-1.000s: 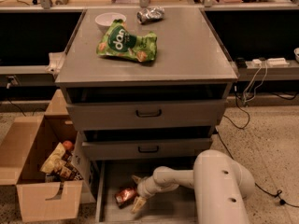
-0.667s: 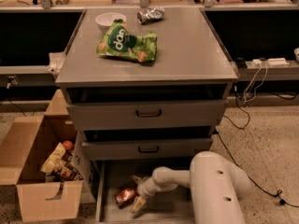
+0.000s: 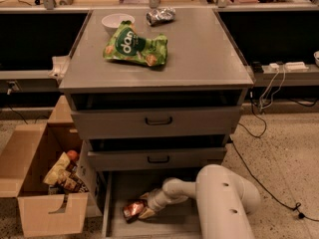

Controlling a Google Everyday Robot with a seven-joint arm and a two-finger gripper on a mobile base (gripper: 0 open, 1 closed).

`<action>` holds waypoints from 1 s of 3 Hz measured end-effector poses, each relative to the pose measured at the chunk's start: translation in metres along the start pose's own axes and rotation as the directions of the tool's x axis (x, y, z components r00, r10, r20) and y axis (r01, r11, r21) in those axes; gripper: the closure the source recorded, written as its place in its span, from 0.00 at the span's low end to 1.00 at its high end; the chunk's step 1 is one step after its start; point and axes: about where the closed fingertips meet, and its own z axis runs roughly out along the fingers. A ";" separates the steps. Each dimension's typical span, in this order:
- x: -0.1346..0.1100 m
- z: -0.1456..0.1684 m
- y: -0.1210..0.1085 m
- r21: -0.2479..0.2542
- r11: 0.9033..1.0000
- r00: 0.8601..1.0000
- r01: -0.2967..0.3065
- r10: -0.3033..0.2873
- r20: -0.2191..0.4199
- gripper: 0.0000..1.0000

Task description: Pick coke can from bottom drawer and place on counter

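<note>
The coke can (image 3: pixel 132 209), red-orange with a silvery end, lies on its side on the grey floor of the open bottom drawer (image 3: pixel 117 228), at its left. My gripper (image 3: pixel 142 208) reaches down into the drawer from the right, with pale fingers on either side of the can's right end. The counter (image 3: pixel 199 49) is the grey top of the cabinet above.
On the counter lie a green snack bag (image 3: pixel 134 46), a white bowl (image 3: pixel 117 21) and a crumpled silver foil object (image 3: pixel 160 15). Two upper drawers with black handles (image 3: pixel 158 120) are closed. An open cardboard box (image 3: pixel 42 183) with snacks stands on the floor at the left. Cables run at the right.
My arm's large white body has shifted slightly to the left. The gripper and can stay in about the same spot in the drawer.
</note>
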 end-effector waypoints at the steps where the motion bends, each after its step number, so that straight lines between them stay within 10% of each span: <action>1: 0.000 0.000 0.001 -0.001 1.000 1.000 0.001 -0.001 0.012 0.61; 2: -0.035 -0.039 0.008 0.050 0.996 0.990 0.070 -0.076 0.121 0.92; 3: -0.065 -0.092 0.030 0.115 0.988 0.965 0.107 -0.131 0.225 1.00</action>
